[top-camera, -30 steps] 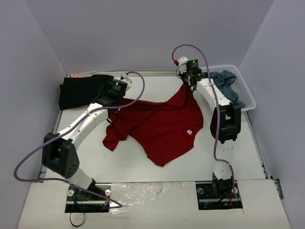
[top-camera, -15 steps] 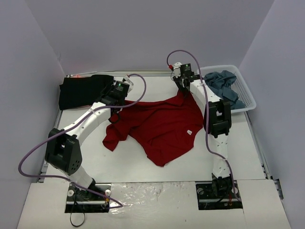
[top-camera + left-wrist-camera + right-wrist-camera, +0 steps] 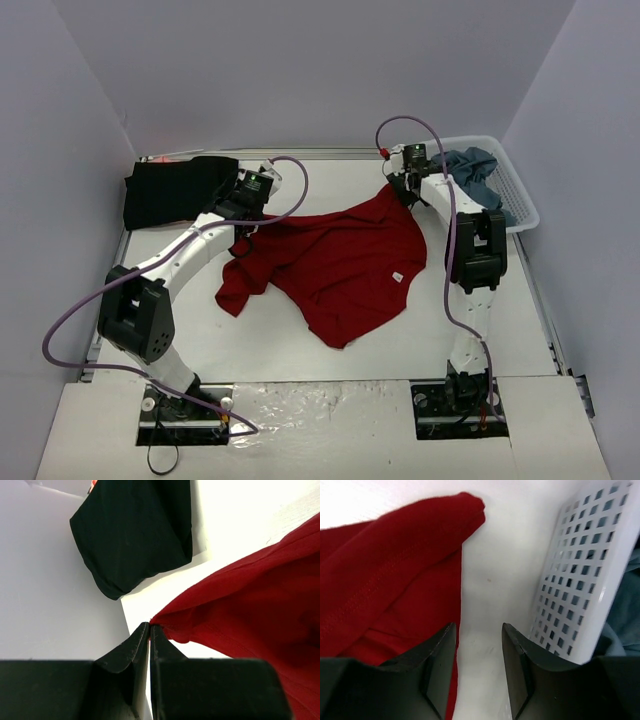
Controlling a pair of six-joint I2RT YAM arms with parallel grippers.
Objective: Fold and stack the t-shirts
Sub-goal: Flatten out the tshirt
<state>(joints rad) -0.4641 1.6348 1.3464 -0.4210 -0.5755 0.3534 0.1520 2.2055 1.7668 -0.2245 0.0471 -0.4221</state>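
Note:
A dark red t-shirt (image 3: pixel 340 265) lies spread and rumpled on the white table. My left gripper (image 3: pixel 243 217) is shut on its far left edge; in the left wrist view the fingertips (image 3: pixel 150 627) pinch a corner of the red cloth (image 3: pixel 250 595). A folded black t-shirt (image 3: pixel 175 188) lies at the far left and shows in the left wrist view (image 3: pixel 135 535). My right gripper (image 3: pixel 404 192) is open and empty beside the shirt's far right corner (image 3: pixel 395 575), between it and the basket. Slate blue-grey shirts (image 3: pixel 474 172) lie in the basket.
The white lattice basket (image 3: pixel 520 205) stands at the far right; its wall (image 3: pixel 580 575) is close to my right fingers. Grey walls enclose the table on three sides.
My right gripper has let go of the red shirt's far right corner and moved right toward the basket. The corner has dropped onto the table. My left gripper has shifted slightly, still holding.

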